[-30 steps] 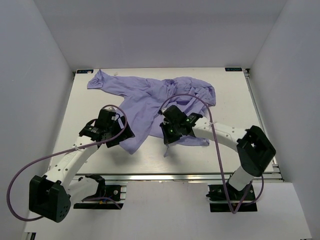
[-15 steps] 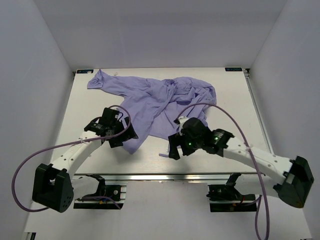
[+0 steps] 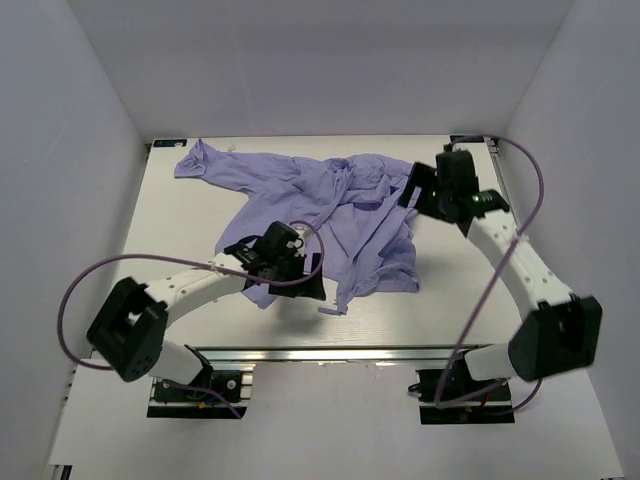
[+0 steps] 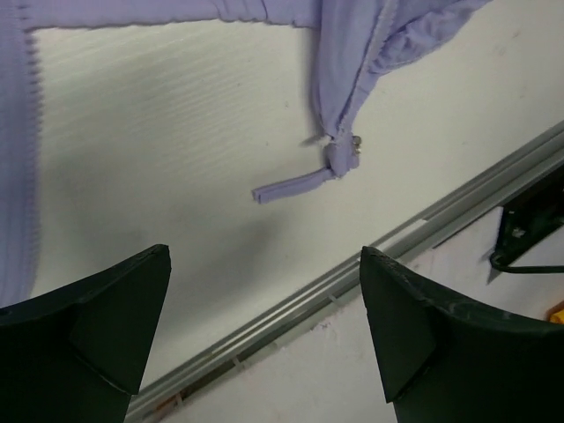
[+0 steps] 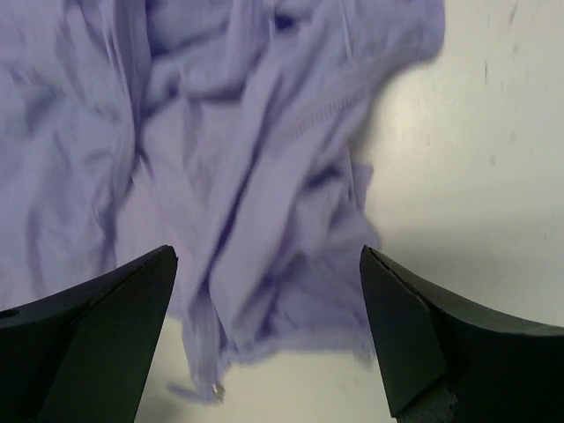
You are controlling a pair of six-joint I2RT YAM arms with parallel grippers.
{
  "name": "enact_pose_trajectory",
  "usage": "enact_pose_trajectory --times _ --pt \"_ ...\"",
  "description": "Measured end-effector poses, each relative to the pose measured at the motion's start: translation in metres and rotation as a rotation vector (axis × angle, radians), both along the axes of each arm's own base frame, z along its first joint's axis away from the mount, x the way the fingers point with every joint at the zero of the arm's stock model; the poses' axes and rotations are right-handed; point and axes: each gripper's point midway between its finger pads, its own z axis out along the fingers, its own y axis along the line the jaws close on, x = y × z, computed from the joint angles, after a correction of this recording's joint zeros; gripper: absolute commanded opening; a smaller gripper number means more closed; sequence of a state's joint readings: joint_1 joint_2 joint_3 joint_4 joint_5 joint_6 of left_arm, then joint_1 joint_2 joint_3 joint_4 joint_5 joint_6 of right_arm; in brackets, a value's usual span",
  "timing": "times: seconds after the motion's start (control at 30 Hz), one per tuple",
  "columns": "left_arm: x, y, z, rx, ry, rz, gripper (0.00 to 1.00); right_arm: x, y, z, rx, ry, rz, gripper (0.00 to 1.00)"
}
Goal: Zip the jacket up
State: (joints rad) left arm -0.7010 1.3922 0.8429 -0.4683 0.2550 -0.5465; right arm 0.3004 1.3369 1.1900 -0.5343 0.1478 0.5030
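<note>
The lavender jacket [image 3: 300, 190] lies wrinkled across the back and middle of the table, its open front edges running towards the near edge. In the left wrist view the jacket [image 4: 361, 35] ends in a knotted zipper end [image 4: 339, 159] with a small metal part and a loose strip. My left gripper [image 3: 305, 280] hovers open over bare table just left of that zipper end [image 3: 332, 308], holding nothing [image 4: 264, 256]. My right gripper [image 3: 412, 190] is open above the jacket's right edge, with the jacket [image 5: 220, 176] below and nothing held [image 5: 269, 256].
An aluminium rail [image 3: 380, 352] runs along the table's near edge, also seen as the rail [image 4: 352, 273] in the left wrist view. White walls close in the back and both sides. Purple cables loop off both arms.
My right gripper opened, let go of the jacket's lower front and swung from the front centre to the back right. My left gripper moved right along the jacket's near hem.
</note>
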Motion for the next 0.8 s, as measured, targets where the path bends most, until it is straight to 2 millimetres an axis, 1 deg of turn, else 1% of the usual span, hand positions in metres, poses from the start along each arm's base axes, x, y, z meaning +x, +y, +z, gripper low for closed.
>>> enact_pose_trajectory --times 0.07,0.1,0.13,0.17,0.2,0.27,0.33,0.4,0.43,0.47,0.5,0.53,0.57,0.6,0.63,0.67,0.73,0.77,0.8 --pt "-0.002 -0.009 -0.017 0.032 0.026 -0.035 0.92 0.035 -0.006 0.001 0.026 -0.002 -0.029 0.89" --pt "-0.001 -0.013 -0.024 0.042 0.035 -0.047 0.88 0.051 -0.012 -0.003 0.041 0.005 -0.049 0.89" --pt "-0.001 -0.018 -0.032 0.057 0.048 -0.061 0.86 0.067 -0.022 -0.012 0.052 0.016 -0.079 0.89" --pt "-0.001 -0.022 -0.038 0.070 0.059 -0.078 0.86 0.078 -0.033 -0.025 0.063 0.042 -0.107 0.89" --pt "-0.001 -0.028 -0.042 0.076 0.064 -0.093 0.84 0.086 -0.042 -0.037 0.074 0.063 -0.126 0.88" --pt "0.002 -0.040 -0.047 0.078 0.067 -0.123 0.83 0.099 -0.061 -0.067 0.088 0.119 -0.163 0.88" --pt "0.007 -0.054 -0.046 0.064 0.047 -0.152 0.80 0.109 -0.081 -0.096 0.090 0.180 -0.194 0.86" --pt "0.009 -0.064 -0.047 0.059 0.035 -0.174 0.78 0.122 -0.096 -0.116 0.082 0.216 -0.195 0.85" --pt "0.010 -0.068 -0.048 0.058 0.032 -0.180 0.72 0.131 -0.103 -0.123 0.075 0.222 -0.183 0.85" --pt "0.011 -0.070 -0.048 0.058 0.032 -0.183 0.70 0.140 -0.107 -0.128 0.069 0.220 -0.169 0.85" --pt "0.011 -0.072 -0.050 0.060 0.030 -0.188 0.67 0.149 -0.110 -0.133 0.061 0.217 -0.147 0.84" --pt "0.013 -0.075 -0.051 0.058 0.032 -0.191 0.61 0.157 -0.110 -0.137 0.057 0.210 -0.118 0.83" --pt "0.015 -0.077 -0.052 0.057 0.032 -0.192 0.51 0.164 -0.109 -0.141 0.055 0.202 -0.090 0.83" --pt "0.017 -0.080 -0.053 0.056 0.033 -0.192 0.46 0.170 -0.107 -0.145 0.057 0.196 -0.061 0.81" --pt "0.019 -0.082 -0.056 0.056 0.034 -0.193 0.40 0.174 -0.103 -0.150 0.061 0.197 -0.032 0.80" --pt "0.020 -0.085 -0.057 0.053 0.038 -0.198 0.31 0.176 -0.099 -0.155 0.067 0.198 -0.010 0.80" --pt "0.022 -0.088 -0.059 0.051 0.043 -0.200 0.22 0.180 -0.093 -0.163 0.079 0.194 0.030 0.77" --pt "0.023 -0.090 -0.060 0.049 0.044 -0.201 0.18 0.184 -0.089 -0.160 0.089 0.174 0.046 0.75" --pt "0.023 -0.090 -0.060 0.050 0.046 -0.202 0.14 0.185 -0.086 -0.159 0.098 0.163 0.059 0.67"
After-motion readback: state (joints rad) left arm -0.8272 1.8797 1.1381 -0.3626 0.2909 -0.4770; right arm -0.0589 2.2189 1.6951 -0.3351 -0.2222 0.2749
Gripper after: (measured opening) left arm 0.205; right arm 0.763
